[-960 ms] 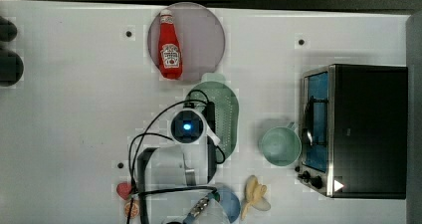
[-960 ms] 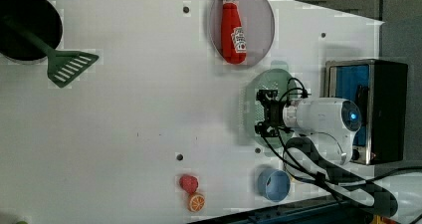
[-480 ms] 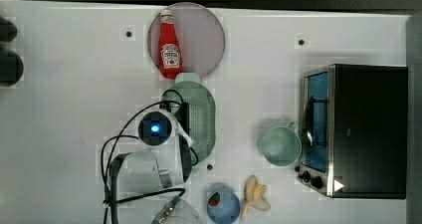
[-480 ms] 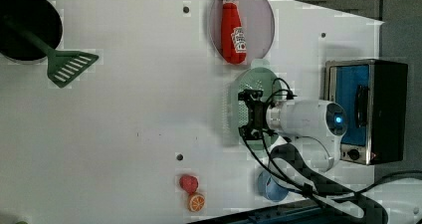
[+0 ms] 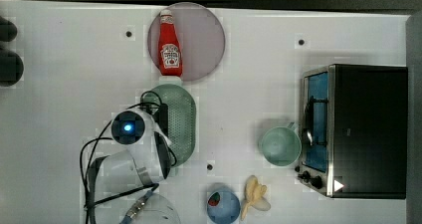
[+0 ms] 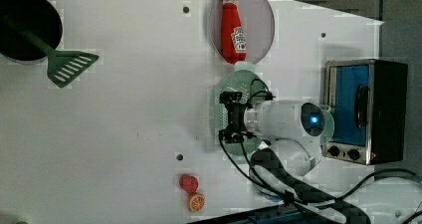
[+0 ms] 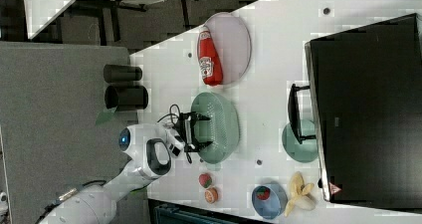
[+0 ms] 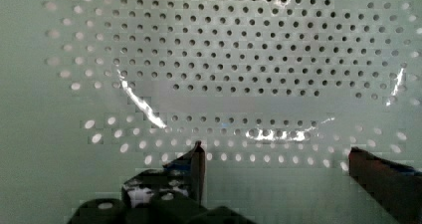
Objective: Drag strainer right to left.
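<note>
Strainer [image 5: 180, 122]: a pale mint-green oval colander, its middle a grid of small holes, lying flat on the white table [image 5: 64, 114] left of centre in the top view, just below the greyish-purple plate [image 5: 201, 40] with the ketchup bottle [image 5: 169, 47]. The gripper [image 7: 199, 132] sits inside it with its fingers [image 8: 196, 167] spread wide, clamping nothing. Compared with a second ago, strainer and arm have shifted toward the top view's left, away from the mug [image 5: 280, 145].

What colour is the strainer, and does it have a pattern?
Pale mint green, with a grid of small round holes across the strainer; the wrist view shows it best.
</note>
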Motion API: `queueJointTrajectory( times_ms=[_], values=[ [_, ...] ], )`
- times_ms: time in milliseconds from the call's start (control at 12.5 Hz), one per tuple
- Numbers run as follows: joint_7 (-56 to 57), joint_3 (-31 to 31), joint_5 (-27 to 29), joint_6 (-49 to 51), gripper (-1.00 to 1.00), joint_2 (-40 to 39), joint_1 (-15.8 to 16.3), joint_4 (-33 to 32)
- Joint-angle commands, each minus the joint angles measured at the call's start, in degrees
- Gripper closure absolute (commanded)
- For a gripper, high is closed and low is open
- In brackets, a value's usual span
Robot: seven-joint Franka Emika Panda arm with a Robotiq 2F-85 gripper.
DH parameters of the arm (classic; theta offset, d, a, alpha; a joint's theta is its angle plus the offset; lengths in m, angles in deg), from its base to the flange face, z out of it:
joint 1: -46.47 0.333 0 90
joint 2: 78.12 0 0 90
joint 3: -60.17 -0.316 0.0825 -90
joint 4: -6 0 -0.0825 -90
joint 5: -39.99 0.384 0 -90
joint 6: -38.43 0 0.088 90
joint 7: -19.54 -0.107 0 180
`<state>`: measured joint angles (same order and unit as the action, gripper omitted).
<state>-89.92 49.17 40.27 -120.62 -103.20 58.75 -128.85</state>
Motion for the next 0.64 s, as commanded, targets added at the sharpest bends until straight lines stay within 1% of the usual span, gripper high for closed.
queueJointTrajectory(
  times_ms=[80, 640],
  values=[
    [-5.3, 0.1, -0.4, 1.7, -1.0, -0.9, 3.4, 3.4],
    [-14.1, 0.1, -0.4, 5.2, -1.0, -5.5, 9.2, 11.8]
  ],
)
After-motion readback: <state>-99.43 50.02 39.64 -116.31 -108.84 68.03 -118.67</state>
